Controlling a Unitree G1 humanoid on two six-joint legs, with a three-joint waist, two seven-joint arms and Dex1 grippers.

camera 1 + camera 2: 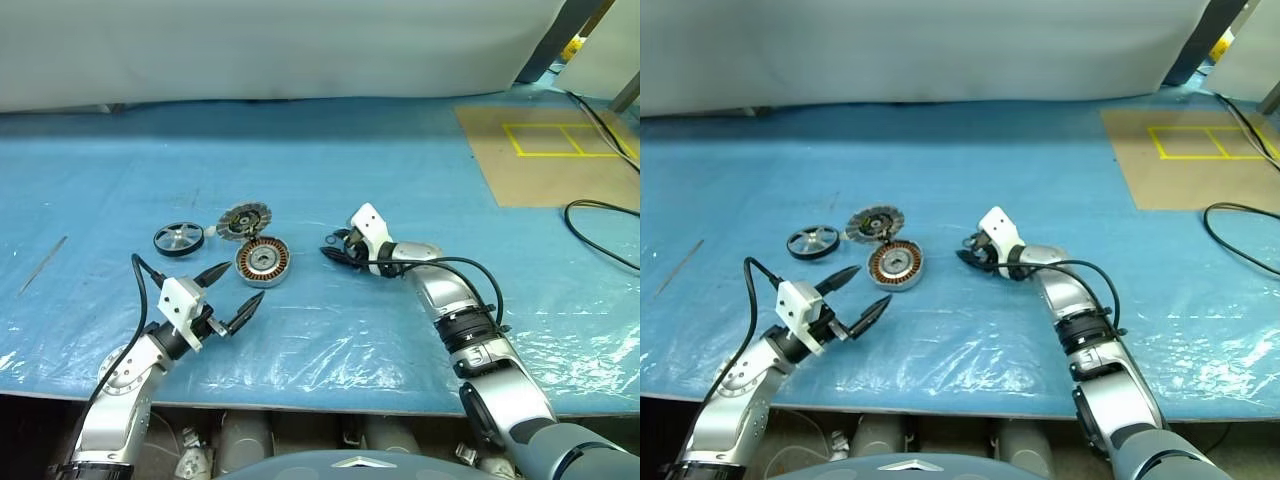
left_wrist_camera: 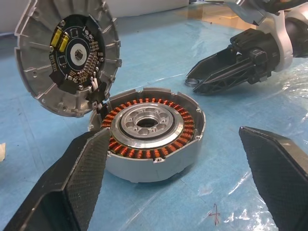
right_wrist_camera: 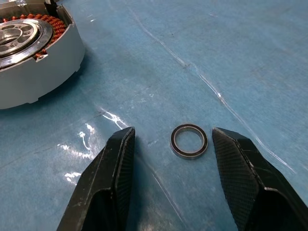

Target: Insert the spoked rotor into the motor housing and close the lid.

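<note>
1. Three motor parts and one loose ring lie on the blue plastic-covered table (image 1: pixel 400 180).
2. One motor housing (image 1: pixel 263 261), a short silver cylinder with a ring of copper windings and a silver hub, sits open-topped just ahead of the left gripper (image 1: pixel 232 297).
3. One lid (image 1: pixel 244 220), a grey finned metal disc with a dark circuit board at its centre, stands tilted beyond the housing, its lower edge touching the housing's far rim, board face turned towards the left gripper.
4. One spoked rotor (image 1: pixel 178 238), a flat wheel with a black rim and silver spokes, lies flat beyond the left gripper, beside the lid and apart from the housing.
5. One small thin metal ring (image 3: pixel 189 140), dark-edged, lies flat on the sheet between the fingers of the right gripper (image 1: pixel 334 250), touching neither.
6. The left gripper's two black fingers are spread wide and hold nothing; the housing lies in line with the gap between them.
7. The right gripper's fingers are parted around the ring, gripping nothing; the housing is to its side, well apart from the ring.
8. Further off: a brown board with yellow tape lines (image 1: pixel 545 150), a black cable (image 1: pixel 600 215) and a white sheet (image 1: pixel 280 45) at the table's back.
</note>
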